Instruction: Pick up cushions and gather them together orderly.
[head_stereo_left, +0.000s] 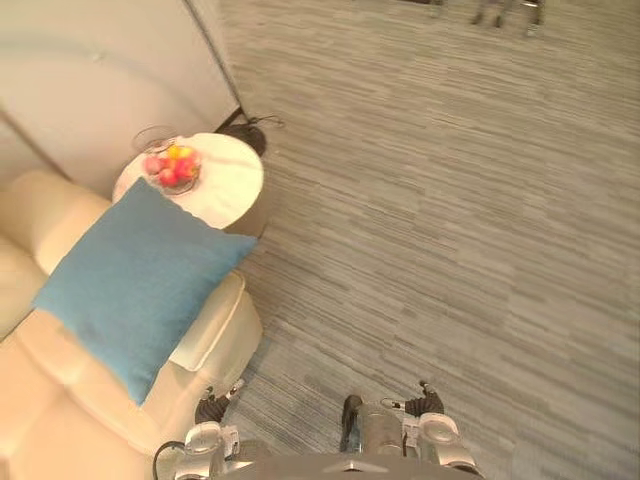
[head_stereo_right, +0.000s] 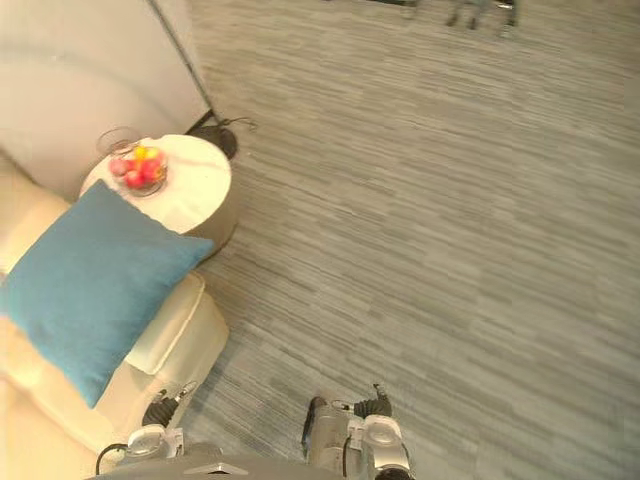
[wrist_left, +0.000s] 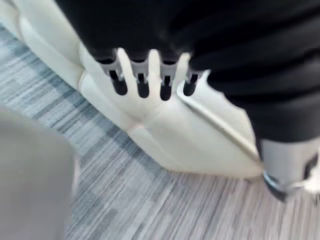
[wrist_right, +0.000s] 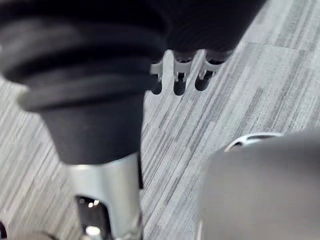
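The blue cushion (head_stereo_left: 140, 280) is lying on the cream sofa (head_stereo_left: 60, 420), to my left. It is sitting cornerwise, like a diamond, and is covering part of the seat and of the armrest nearest the table. Neither hand is touching it.

My left hand (wrist_left: 155, 70) is hanging beside the lower front of the sofa, above the carpet. Its fingers are pointing down, straight and relaxed, and are holding nothing.

My right hand (wrist_right: 179, 70) is hanging over the grey striped floor (head_stereo_left: 450, 200), well apart from the cushion. Its fingers are also straight and relaxed, the thumb is standing apart from them, and the hand is carrying nothing.

A round white table (head_stereo_left: 230, 185) is standing just beyond the sofa, and one corner of the cushion is overlapping its near edge as seen from my head. A bowl of red and yellow fruit (head_stereo_left: 172, 168) is resting on the table, toward the side nearest the wall.
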